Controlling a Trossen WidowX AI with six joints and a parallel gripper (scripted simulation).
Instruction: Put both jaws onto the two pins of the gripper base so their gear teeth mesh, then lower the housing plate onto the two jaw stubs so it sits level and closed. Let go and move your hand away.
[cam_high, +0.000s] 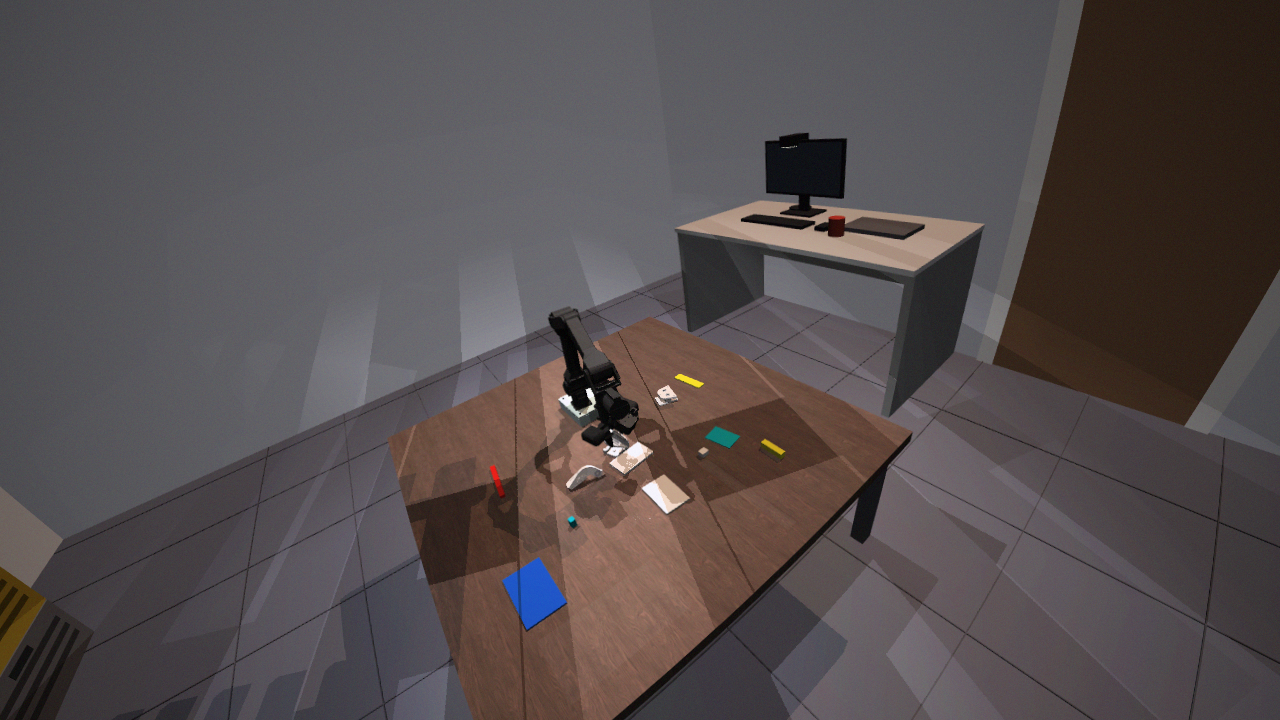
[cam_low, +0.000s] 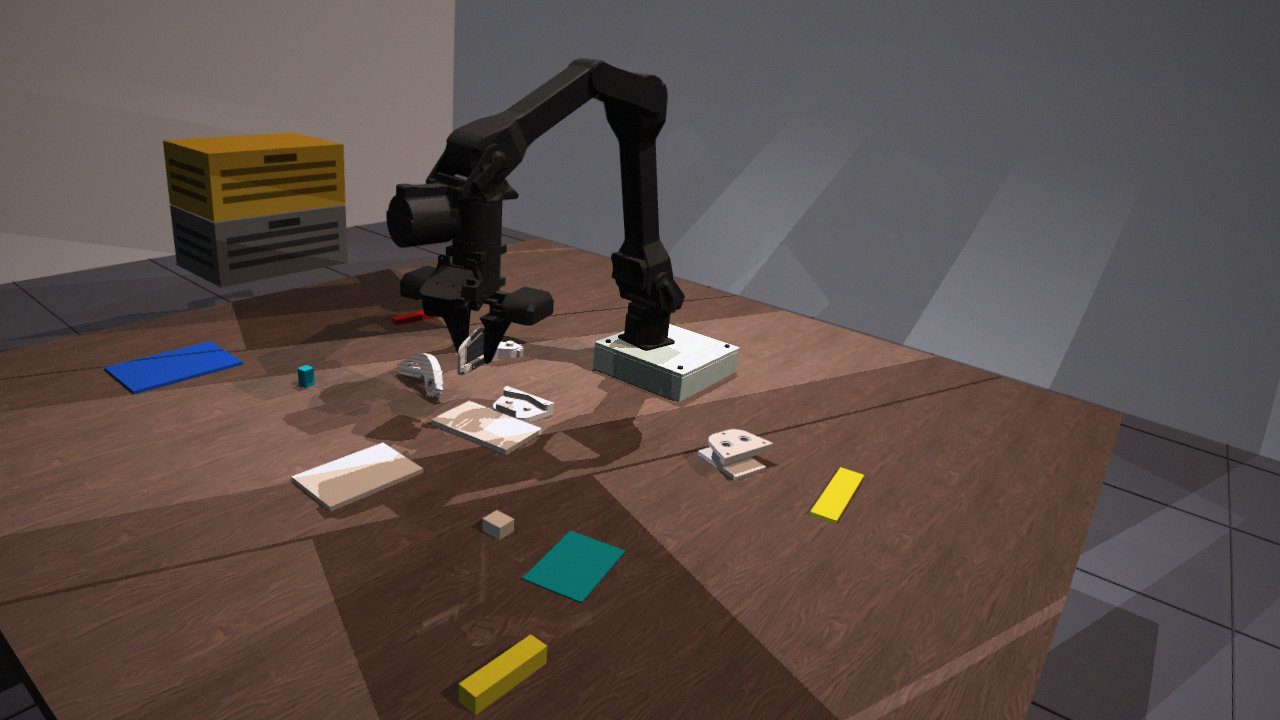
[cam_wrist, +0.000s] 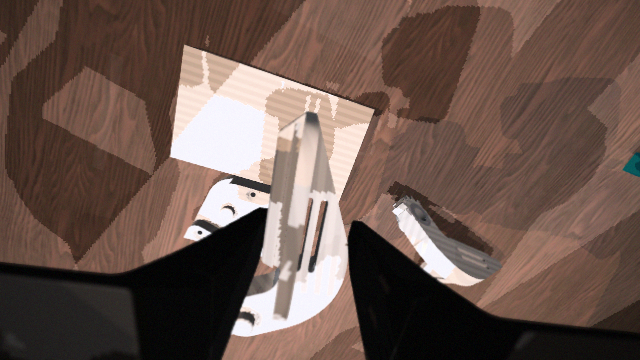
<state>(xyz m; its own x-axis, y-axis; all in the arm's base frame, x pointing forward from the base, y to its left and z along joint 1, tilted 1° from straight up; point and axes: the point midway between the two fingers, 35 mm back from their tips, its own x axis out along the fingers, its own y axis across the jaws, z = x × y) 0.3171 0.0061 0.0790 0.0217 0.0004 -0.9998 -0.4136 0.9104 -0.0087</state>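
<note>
My gripper (cam_high: 617, 439) (cam_low: 475, 351) (cam_wrist: 309, 224) is shut on a white slotted jaw (cam_low: 471, 347) (cam_wrist: 300, 225), held above the table, its rounded end with a hole jutting out to the side. Below it, the white gripper base (cam_low: 537, 408) (cam_wrist: 215, 199) lies against a white plate (cam_high: 631, 458) (cam_low: 487, 425) (cam_wrist: 220, 125); two small pin-like features show on it. The other jaw (cam_high: 581, 474) (cam_low: 429, 368) (cam_wrist: 435, 250) lies on the table beside them. A white part with two holes, apparently the housing plate (cam_high: 665, 394) (cam_low: 735, 445), sits apart, raised over a lower flat piece.
A second white plate (cam_high: 666, 494) (cam_low: 358, 474) and a small beige cube (cam_low: 497, 523) lie toward the exterior camera. Around are a teal tile (cam_low: 572, 564), yellow bar (cam_low: 503, 673), yellow strip (cam_low: 836, 493), cyan cube (cam_low: 306, 376), blue tile (cam_low: 173, 366) and red bar (cam_high: 497, 481).
</note>
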